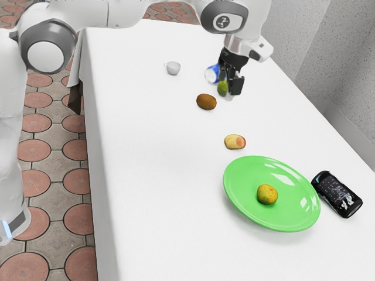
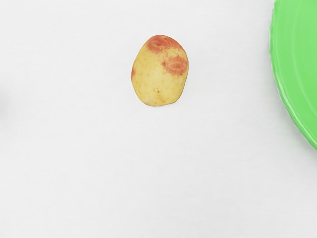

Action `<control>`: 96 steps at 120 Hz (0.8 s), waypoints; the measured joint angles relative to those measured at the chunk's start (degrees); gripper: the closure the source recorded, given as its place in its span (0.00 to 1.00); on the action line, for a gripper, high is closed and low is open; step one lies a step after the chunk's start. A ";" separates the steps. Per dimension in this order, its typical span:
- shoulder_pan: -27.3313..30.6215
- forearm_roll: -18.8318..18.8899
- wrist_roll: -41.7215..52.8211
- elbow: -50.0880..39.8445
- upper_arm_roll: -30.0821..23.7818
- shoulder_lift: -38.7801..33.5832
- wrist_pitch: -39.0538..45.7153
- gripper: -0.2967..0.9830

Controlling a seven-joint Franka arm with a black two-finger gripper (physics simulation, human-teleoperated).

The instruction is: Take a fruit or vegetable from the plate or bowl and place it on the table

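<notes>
Laid out across the white tabletop (image 1: 146, 152), clock hours as on the exterior view's face: one small pale cup (image 1: 173, 68); one brown oval item (image 1: 206, 102), at between four and five o'clock from the cup; one blue-and-white can (image 1: 212, 74), at twelve from the brown item; one green fruit (image 1: 222, 89), between one and two from it. One claw (image 1: 229, 86), raised, its fingers apart, with nothing seen gripped; in that view it overlapped the green fruit, though this looked like mere line of sight. One yellow fruit with red patches (image 2: 160, 72), off the plate at its eleven o'clock. One orange-yellow fruit (image 1: 267, 194), the task's piece, resting near the middle of one green plate (image 1: 296, 208). One black phone (image 1: 337, 194), just beside the plate at three. Step in hand, by judgement: the approach, pick outstanding. Next move called for: travel towards five o'clock, centre above the plated fruit, descend with fingers astride it, then close.
</notes>
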 joint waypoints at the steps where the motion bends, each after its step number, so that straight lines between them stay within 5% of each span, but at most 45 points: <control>1: -0.02 0.36 0.16 0.23 0.04 0.16 0.14 0.23; 26: -5.06 3.71 3.14 3.90 -0.59 -0.24 3.35 0.23; 48: 3.69 3.82 5.48 2.96 -0.77 7.18 8.23 0.23; 76: -3.60 -6.18 6.11 1.96 -1.74 20.77 17.75 0.23; 96: 1.17 -0.84 -5.22 12.45 -15.41 21.02 15.16 0.23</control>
